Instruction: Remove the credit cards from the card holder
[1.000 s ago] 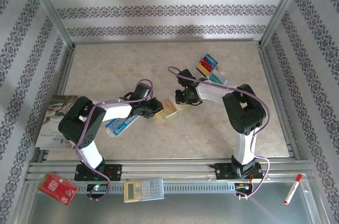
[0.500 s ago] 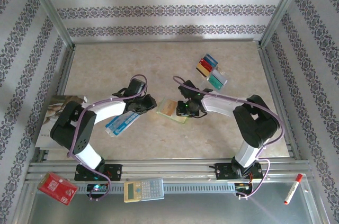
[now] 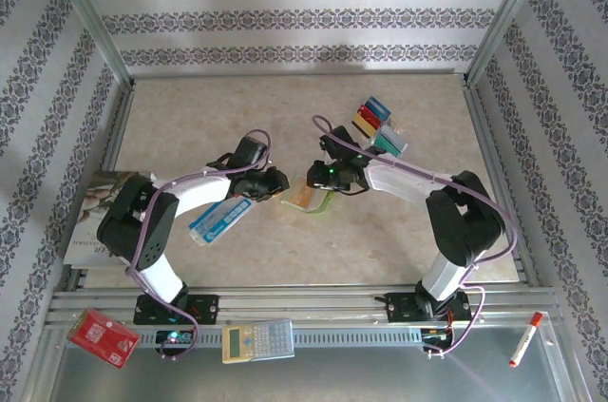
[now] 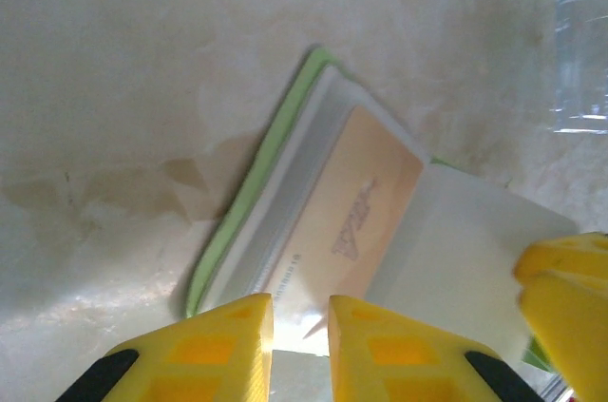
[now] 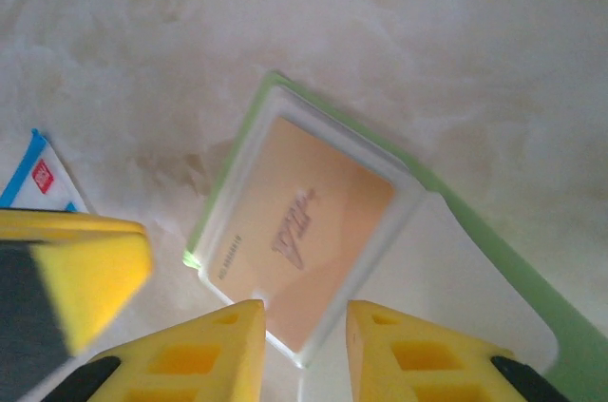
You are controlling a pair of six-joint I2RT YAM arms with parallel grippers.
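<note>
Card holder (image 3: 312, 201) open on the counter (image 3: 237, 107); left end effector (image 4: 299, 312) and right end effector (image 5: 304, 316) straddle its edges, jaws narrowly parted, actual grip impossible to tell.

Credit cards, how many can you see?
5: a blue card, yellow card, red card and teal card lie far right; a tan card sits in the card holder. More may hide inside.

Striped patterned walls (image 3: 285, 17), pale, perhaps marbled tabletop (image 3: 237, 107), metal frame (image 3: 285, 299)
</note>
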